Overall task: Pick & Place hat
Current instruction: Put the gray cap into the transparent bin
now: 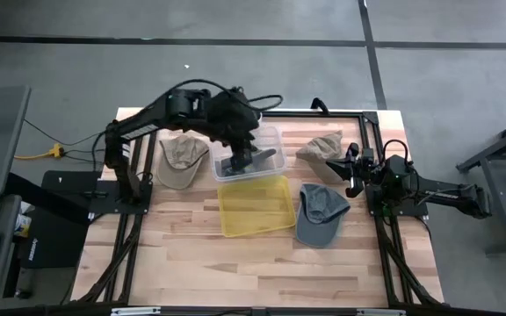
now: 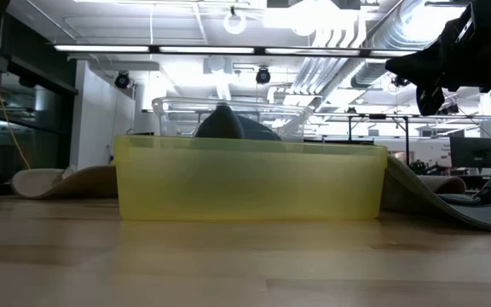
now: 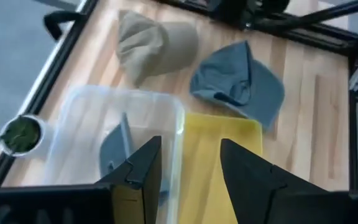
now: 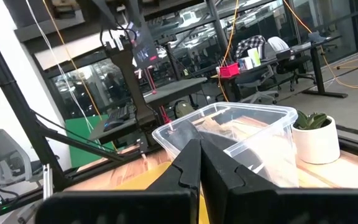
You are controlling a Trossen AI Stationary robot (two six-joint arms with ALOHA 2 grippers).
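A blue-grey hat [image 3: 115, 147] lies inside the clear plastic bin [image 1: 275, 140], and in the low view its crown [image 2: 228, 124] rises behind the yellow bin. My left gripper [image 1: 249, 161] hangs open above the clear bin, near the edge next to the yellow bin [image 1: 253, 207]; in the left wrist view [image 3: 191, 152] its fingers touch nothing. Three more hats lie flat on the table: a tan one [image 1: 181, 156] left of the bins, a tan one [image 1: 320, 145] to their right, and a blue-grey one [image 1: 321, 215] beside the yellow bin. My right gripper [image 1: 351, 175] waits shut at the table's right side [image 4: 199, 149].
A small potted plant [image 3: 20, 134] stands at the table's far edge beside the clear bin. A black metal frame [image 1: 376, 132] borders the wooden table. Bare wood lies along the near side [image 1: 253, 272] in front of the yellow bin.
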